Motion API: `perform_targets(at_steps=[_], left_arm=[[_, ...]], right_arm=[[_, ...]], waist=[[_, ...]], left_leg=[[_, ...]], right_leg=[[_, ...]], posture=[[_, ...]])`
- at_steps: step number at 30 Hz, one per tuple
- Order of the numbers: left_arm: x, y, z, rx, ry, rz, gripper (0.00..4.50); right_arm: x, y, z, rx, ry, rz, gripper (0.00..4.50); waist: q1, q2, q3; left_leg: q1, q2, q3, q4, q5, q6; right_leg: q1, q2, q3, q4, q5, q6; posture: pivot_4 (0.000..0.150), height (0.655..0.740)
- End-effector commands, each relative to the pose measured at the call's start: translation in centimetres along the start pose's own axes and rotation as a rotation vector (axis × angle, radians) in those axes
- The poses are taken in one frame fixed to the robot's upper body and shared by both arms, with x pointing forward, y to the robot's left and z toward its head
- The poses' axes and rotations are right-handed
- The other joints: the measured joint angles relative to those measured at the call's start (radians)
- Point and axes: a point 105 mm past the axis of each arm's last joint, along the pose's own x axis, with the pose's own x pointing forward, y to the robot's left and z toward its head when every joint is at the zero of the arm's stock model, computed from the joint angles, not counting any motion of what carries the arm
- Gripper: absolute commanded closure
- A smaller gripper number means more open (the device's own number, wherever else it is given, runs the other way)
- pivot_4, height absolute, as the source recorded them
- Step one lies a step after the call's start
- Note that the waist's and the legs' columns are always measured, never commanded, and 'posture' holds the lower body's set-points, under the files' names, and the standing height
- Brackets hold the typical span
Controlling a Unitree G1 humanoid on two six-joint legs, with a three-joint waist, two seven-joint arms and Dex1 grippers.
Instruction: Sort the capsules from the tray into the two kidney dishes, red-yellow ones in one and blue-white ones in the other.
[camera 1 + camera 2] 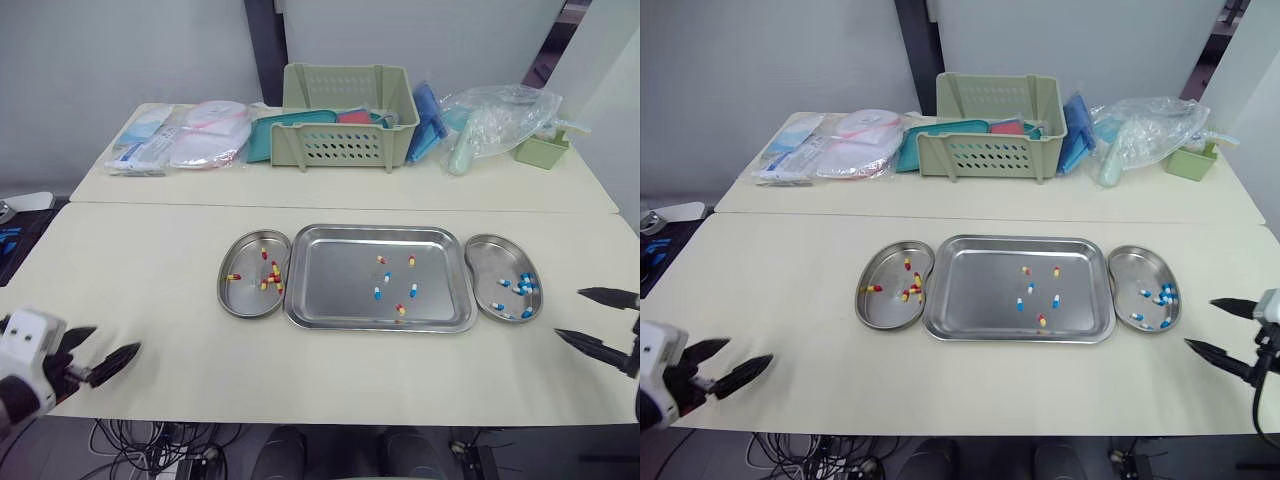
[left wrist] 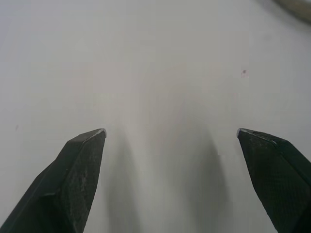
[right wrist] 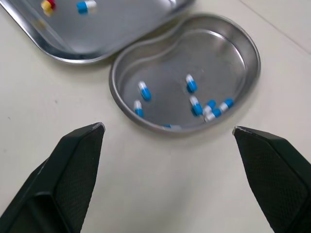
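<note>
the steel tray (image 1: 330, 285) lies in the middle of the pale surface (image 1: 140, 260), with a kidney dish close against each short end. the left kidney dish (image 1: 245, 300) holds a handful of red-yellow capsules (image 1: 270, 280). the right kidney dish (image 1: 490, 262) holds blue-white capsules (image 3: 143, 91), about seven, though a few lie bunched together so the count is unsure. the loose capsules (image 1: 387, 277) in the tray, about six, are scattered over its right half, with both colours mixed.

the left gripper (image 1: 117, 338) hangs near the front left edge of the surface, well apart from the tray and both dishes. its fingers are spread wide with nothing between them, and its wrist view shows bare surface beneath. the right gripper (image 1: 568, 312) sits near the front right edge, just beside the right kidney dish. it is also spread wide and empty, and in its wrist view the dish lies ahead between the two fingers.

at the back, a green basket (image 1: 345, 120) stands among packets and a clear plastic bag (image 1: 500, 120).
</note>
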Motion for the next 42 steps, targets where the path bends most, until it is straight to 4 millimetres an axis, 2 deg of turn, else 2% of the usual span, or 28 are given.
perform_targets(at_steps=[1, 4, 9, 12, 15, 20, 22, 25, 29, 32, 38, 42], left_arm=[[-1.0, 0.5, -0.3, 0.043, -0.006, 0.017, 0.02], [-1.4, 0.2, -1.1, 0.029, 0.000, 0.015, 0.02], [-1.8, 0.0, -1.0, 0.032, -0.011, -0.001, 0.02], [-1.9, -0.7, -0.3, 0.047, -0.030, -0.051, 0.02], [-1.7, -2.3, 1.1, 0.097, -0.086, -0.142, 0.02], [-1.2, -7.2, 3.8, 0.120, -0.238, -0.375, 0.02], [-0.7, -10.7, 5.1, 0.144, -0.318, -0.511, 0.02], [-0.4, -13.9, 6.2, 0.162, -0.388, -0.628, 0.02], [0.7, -17.4, 7.3, 0.172, -0.474, -0.727, 0.02], [1.5, -19.1, 7.8, 0.176, -0.522, -0.776, 0.02], [2.4, -19.8, 7.8, 0.194, -0.551, -0.773, 0.02], [2.9, -19.5, 8.0, 0.197, -0.567, -0.772, 0.02]], right_arm=[[-1.7, -1.6, -0.7, -0.014, 0.045, -0.059, 0.00], [-2.1, -2.6, -1.3, 0.013, 0.054, -0.106, 0.00], [-2.2, -2.7, -2.0, 0.026, 0.075, -0.106, 0.00], [-2.5, -2.7, -2.5, 0.023, 0.093, -0.120, 0.00], [-2.9, -2.6, -3.1, 0.028, 0.103, -0.122, 0.00], [-3.7, -2.2, -4.0, 0.043, 0.130, -0.118, 0.00], [-4.1, -1.9, -4.1, 0.045, 0.138, -0.125, 0.00], [-4.5, -1.4, -4.4, 0.048, 0.152, -0.128, 0.00], [-5.0, -0.3, -5.0, 0.065, 0.172, -0.133, 0.00], [-5.4, 0.4, -5.3, 0.074, 0.182, -0.142, 0.00], [-6.0, 1.2, -4.7, 0.072, 0.174, -0.161, 0.00], [-4.5, 3.4, -2.0, 0.020, 0.122, -0.053, 0.00]], waist=[[0.000, 0.000, 0.000], [0.000, 0.000, 0.000], [0.000, 0.000, 0.000], [-0.001, 0.000, 0.000], [0.000, 0.000, 0.000], [0.000, 0.001, 0.000], [0.000, 0.002, 0.000], [0.000, 0.003, 0.000], [0.001, 0.004, 0.000], [0.001, 0.004, -0.001], [-0.001, 0.005, -0.001], [0.000, 0.007, -0.002]], left_leg=[[0.000, 0.000, 0.000, 0.000, 0.000, 0.000], [0.000, 0.000, 0.001, 0.000, 0.000, 0.000], [0.000, 0.000, 0.001, 0.000, 0.000, 0.000], [0.000, 0.000, 0.000, 0.000, 0.000, 0.000], [0.000, 0.000, 0.001, 0.000, 0.000, 0.000], [0.000, 0.000, 0.001, 0.000, 0.000, 0.000], [0.000, 0.000, 0.001, 0.000, 0.000, 0.000], [0.000, 0.000, 0.002, 0.000, 0.000, 0.000], [0.000, 0.000, 0.002, 0.000, 0.000, 0.000], [0.000, 0.000, 0.001, 0.000, 0.000, 0.000], [0.000, 0.000, 0.001, 0.000, 0.000, 0.000], [0.000, 0.000, 0.001, 0.000, 0.000, 0.000]], right_leg=[[0.000, 0.000, 0.000, 0.000, 0.000, 0.000], [0.000, 0.000, 0.000, 0.000, 0.000, 0.000], [0.000, 0.000, 0.000, 0.000, 0.000, 0.000], [0.000, 0.000, 0.000, 0.000, 0.000, 0.000], [0.000, 0.000, 0.000, 0.000, 0.000, 0.000], [0.000, 0.000, 0.000, 0.000, 0.000, 0.000], [0.000, 0.000, 0.001, 0.000, 0.000, 0.000], [0.000, 0.000, 0.001, 0.000, 0.000, 0.000], [0.001, 0.000, 0.001, 0.000, 0.000, 0.000], [0.001, 0.000, 0.001, 0.000, 0.000, 0.000], [0.001, 0.000, 0.001, 0.000, 0.000, 0.000], [0.001, 0.000, 0.001, 0.000, 0.000, 0.000]], posture=[[0.150, 0.7400], [0.150, 0.7400], [0.150, 0.7400], [0.150, 0.7400], [0.150, 0.7400], [0.150, 0.7400], [0.150, 0.7400], [0.150, 0.7400], [0.150, 0.7400], [0.150, 0.7400], [0.150, 0.7400], [0.150, 0.7400]])
